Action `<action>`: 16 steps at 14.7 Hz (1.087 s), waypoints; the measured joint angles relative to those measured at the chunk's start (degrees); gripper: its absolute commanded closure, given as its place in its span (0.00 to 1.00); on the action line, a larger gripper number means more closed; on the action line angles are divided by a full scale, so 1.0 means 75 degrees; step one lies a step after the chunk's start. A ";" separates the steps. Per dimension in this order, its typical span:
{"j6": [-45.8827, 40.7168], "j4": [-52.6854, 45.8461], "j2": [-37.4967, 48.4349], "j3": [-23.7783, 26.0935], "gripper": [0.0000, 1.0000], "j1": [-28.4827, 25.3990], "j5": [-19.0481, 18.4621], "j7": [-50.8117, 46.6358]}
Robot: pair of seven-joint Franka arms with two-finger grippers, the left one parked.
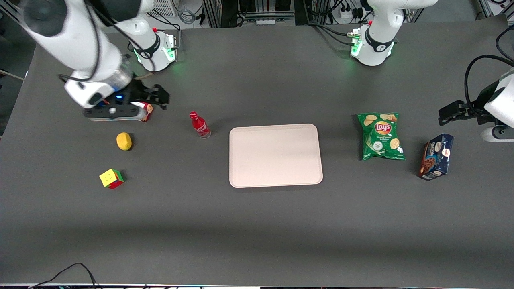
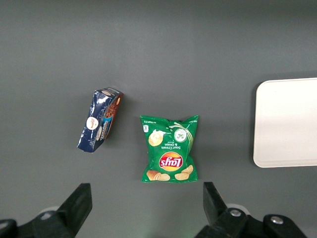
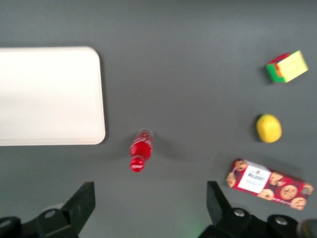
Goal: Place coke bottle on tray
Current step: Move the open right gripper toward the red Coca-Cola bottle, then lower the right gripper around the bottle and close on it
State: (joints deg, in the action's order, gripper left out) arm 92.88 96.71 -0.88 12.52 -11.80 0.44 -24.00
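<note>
We are at the approach step: the gripper (image 1: 160, 97), fingers spread and empty, hovers near the upright coke bottle (image 1: 200, 125) and must descend onto it before transfer to the tray (image 1: 275, 155).

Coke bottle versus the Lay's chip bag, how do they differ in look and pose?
The coke bottle is red, slim and stands upright; the Lay's chip bag is green, wide and lies flat. The bottle sits toward the working arm's end of the tray, the bag toward the parked arm's end. Both rest on the table, off the tray. The gripper hangs open, clear of both.
</note>
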 measured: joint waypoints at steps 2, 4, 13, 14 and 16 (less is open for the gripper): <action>0.0414 0.0553 -0.0003 0.0415 0.00 -0.0003 0.0000 -0.0380; 0.0827 0.0983 0.0024 0.0589 0.00 -0.0003 0.0000 -0.0487; 0.4026 0.4154 0.0658 0.1045 0.00 0.0006 0.0084 -0.0496; 0.4409 0.4471 0.0671 0.1091 0.00 0.0006 0.0095 -0.0498; 0.5180 0.5064 0.0675 0.1167 0.00 0.0007 0.0099 -0.0498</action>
State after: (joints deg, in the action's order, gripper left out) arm 131.73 134.69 4.19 21.28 -11.75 1.18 -27.74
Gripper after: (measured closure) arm 0.000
